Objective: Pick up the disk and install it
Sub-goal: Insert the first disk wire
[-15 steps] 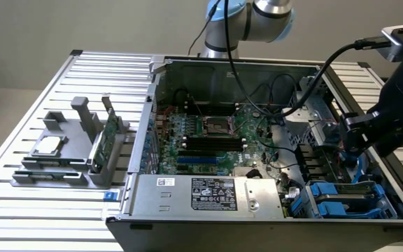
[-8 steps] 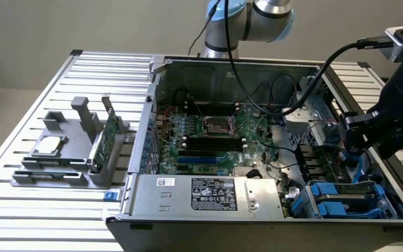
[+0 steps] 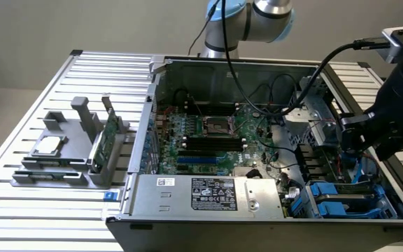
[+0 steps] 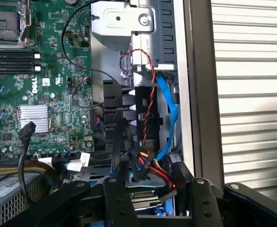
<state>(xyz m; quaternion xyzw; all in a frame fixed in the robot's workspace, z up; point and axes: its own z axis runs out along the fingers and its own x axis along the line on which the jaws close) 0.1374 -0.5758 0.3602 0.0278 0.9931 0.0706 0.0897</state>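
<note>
**Open gripper over the disk in the case's drive bay**

In the exterior view an open case (image 3: 257, 224) lies on a slatted table (image 3: 61, 231). Inside it, the motherboard (image 3: 209, 136) fills the middle. A power supply (image 3: 209, 195) takes the 6 o'clock edge. The drive bay (image 3: 327, 168) runs down the 3 to 5 o'clock side.

The disk (image 3: 345, 198) lies low in that bay at about 5 o'clock, framed by its blue rails. The gripper (image 3: 347, 149) hangs over the bay at 3 o'clock, just above the case's side wall.

In the wrist view the fingers (image 4: 114, 203) stand spread wide. The disk's (image 4: 145, 197) connector end shows between them, with a strip of blue rail beside it. The pads do not touch the disk.

A bundle of red, yellow and black wires (image 4: 145, 165) ends right by that connector edge (plugged in or not, it is too dark to say). A blue cable (image 4: 169, 109) and a twisted red-and-black wire (image 4: 150, 94) run along the bay's black cage (image 4: 124, 104).

Outside the case, at 9 o'clock on the table, sits a grey tray (image 3: 48, 178). It holds a square chip (image 3: 50, 146) lying flat. A green card (image 3: 103, 144) stands on edge in a slot nearer the case.
</note>
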